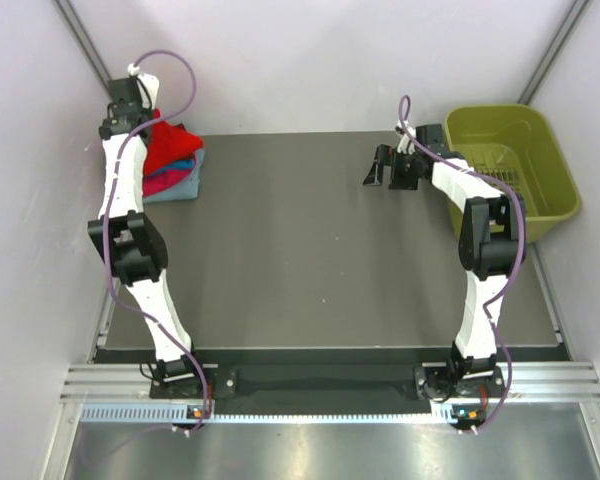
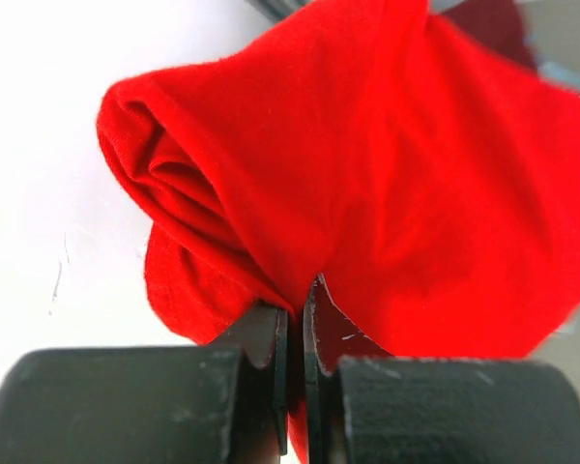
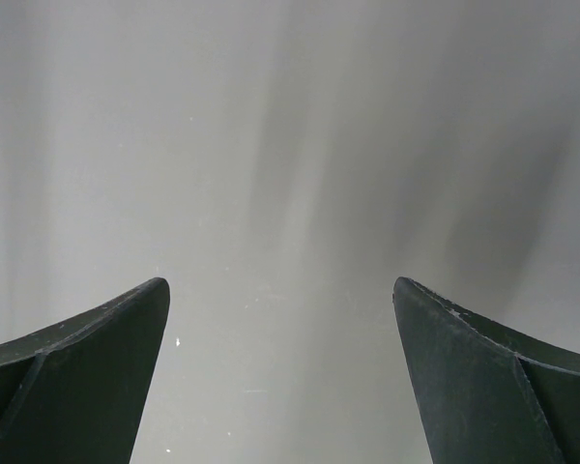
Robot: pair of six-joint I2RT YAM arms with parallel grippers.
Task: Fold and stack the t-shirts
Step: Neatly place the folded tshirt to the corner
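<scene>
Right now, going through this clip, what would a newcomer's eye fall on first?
The bright red t-shirt, bunched and pinched in the shut left gripper, fills the left wrist view. From above it overlaps the stack of folded t-shirts at the far-left corner of the table. Opposite, the olive-green basket stands at the far-right edge, with the right gripper wide open and empty beside it.
</scene>
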